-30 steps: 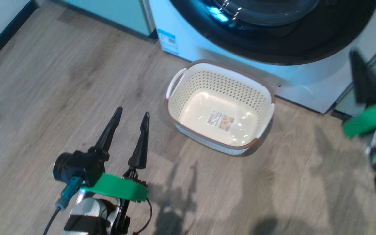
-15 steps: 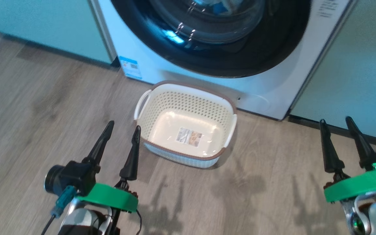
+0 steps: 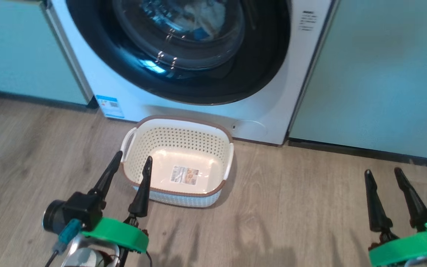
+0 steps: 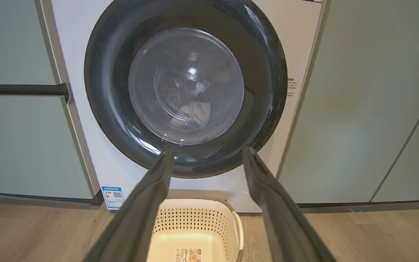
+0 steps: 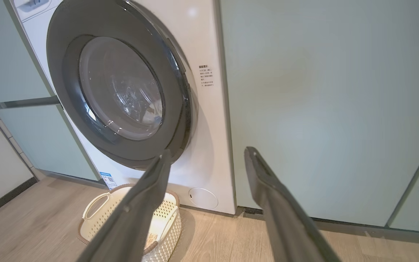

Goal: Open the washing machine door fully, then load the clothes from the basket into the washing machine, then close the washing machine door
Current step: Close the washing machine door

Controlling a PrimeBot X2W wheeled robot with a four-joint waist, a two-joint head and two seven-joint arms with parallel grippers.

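Observation:
The washing machine [image 3: 87,85] stands white between cabinets, and its black-rimmed washing machine door [image 3: 265,55] lies shut against the front. Through the glass I see the clothes [image 4: 195,111], pale with a blue patch, inside the drum. On the floor in front sits the basket [image 3: 176,142], with nothing in it but a sticker. My left gripper [image 3: 133,157] is open at the basket's near left corner and holds nothing. My right gripper [image 3: 382,171] is open over the floor, far right of the basket. In the wrist views the left gripper [image 4: 208,152] and the right gripper [image 5: 208,153] show spread fingers.
Pale green cabinets flank the machine, one to the left [image 3: 13,55] and one to the right [image 3: 376,74]. A blue label [image 3: 109,106] and a round service cap [image 3: 248,128] mark the machine's lower front. Wood floor [image 3: 291,207] spreads between the grippers.
The head camera has swung, so the machine now sits centred and lower in view. My right gripper has moved level over the floor and its fingers have spread apart.

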